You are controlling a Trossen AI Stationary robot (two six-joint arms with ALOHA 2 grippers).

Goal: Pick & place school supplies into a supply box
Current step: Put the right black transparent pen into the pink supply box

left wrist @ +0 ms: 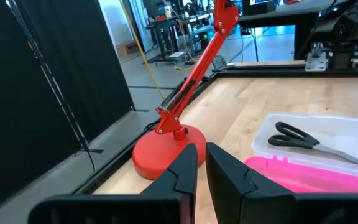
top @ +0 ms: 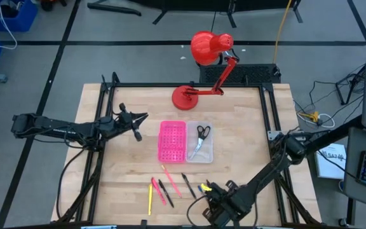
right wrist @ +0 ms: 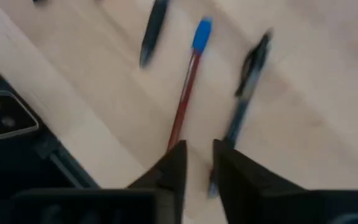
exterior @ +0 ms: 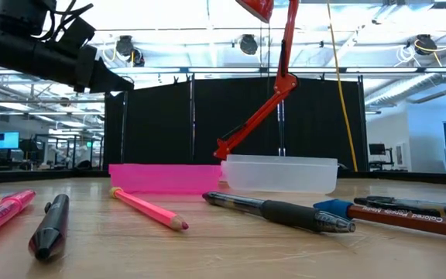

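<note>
The supply box lies open mid-table: a pink perforated half (top: 172, 141) (exterior: 165, 177) joined to a clear half (top: 200, 142) (exterior: 281, 174). Black-handled scissors (top: 201, 138) (left wrist: 309, 142) lie flat inside the clear half. Several pens and pencils lie on the wood near the front edge: a yellow one (top: 150, 198), a pink pencil (top: 171, 180) (exterior: 149, 209), a black pen (top: 188, 185) (exterior: 279, 210) and a red pen with a blue tip (right wrist: 187, 93) (exterior: 409, 216). My right gripper (top: 212, 194) (right wrist: 199, 155) hovers narrowly open above the blue-tipped pen and a black pen (right wrist: 244, 93). My left gripper (top: 136, 126) (left wrist: 201, 160) waits slightly open, raised, left of the box.
A red desk lamp stands by its round base (top: 187, 97) (left wrist: 165, 149) at the far side, its arm (exterior: 263, 108) and head (top: 208, 47) reaching beyond the table. A black metal frame (top: 107, 89) borders the table. Bare wood lies left and right of the box.
</note>
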